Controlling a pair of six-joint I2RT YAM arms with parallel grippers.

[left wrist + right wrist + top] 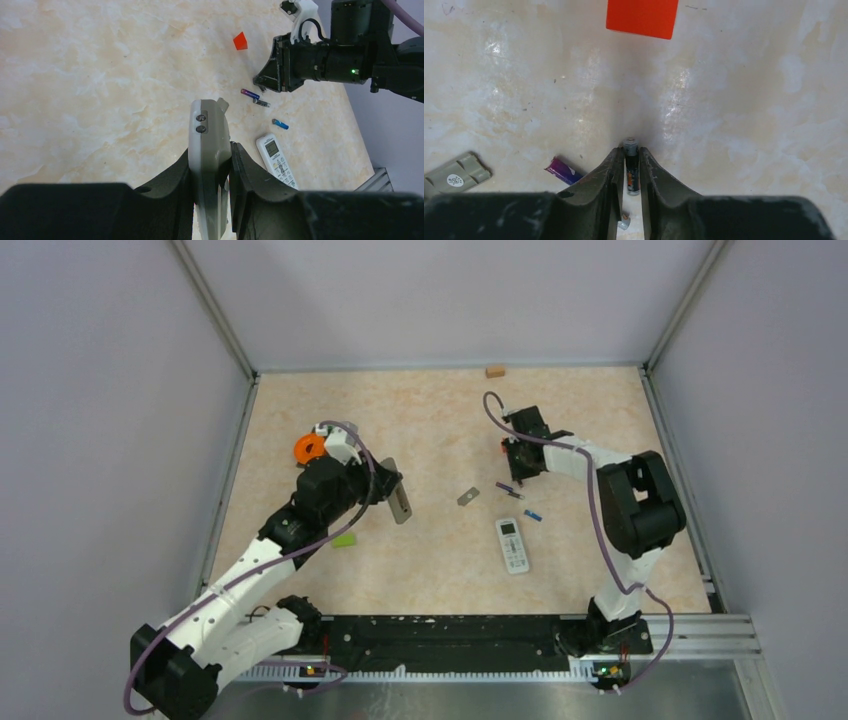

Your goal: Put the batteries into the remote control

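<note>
In the left wrist view my left gripper [212, 152] is shut on a grey remote control [209, 135], held edge-on above the table; the same gripper [388, 488] shows from above. My right gripper [630, 150] is down at the table and shut on a black battery [631, 172] that lies lengthwise between its fingers. A purple battery [564, 171] lies just left of those fingers, and the end of another battery [624, 222] shows beneath them. A blue battery [533, 515] lies apart, near a white remote [512, 545].
A grey battery cover [468, 497] lies between the arms. A red wedge block [642, 17] sits just beyond my right gripper [517, 470]. An orange object [309, 448] and a green piece [344, 540] lie near the left arm, and a wooden block [494, 371] sits at the back wall.
</note>
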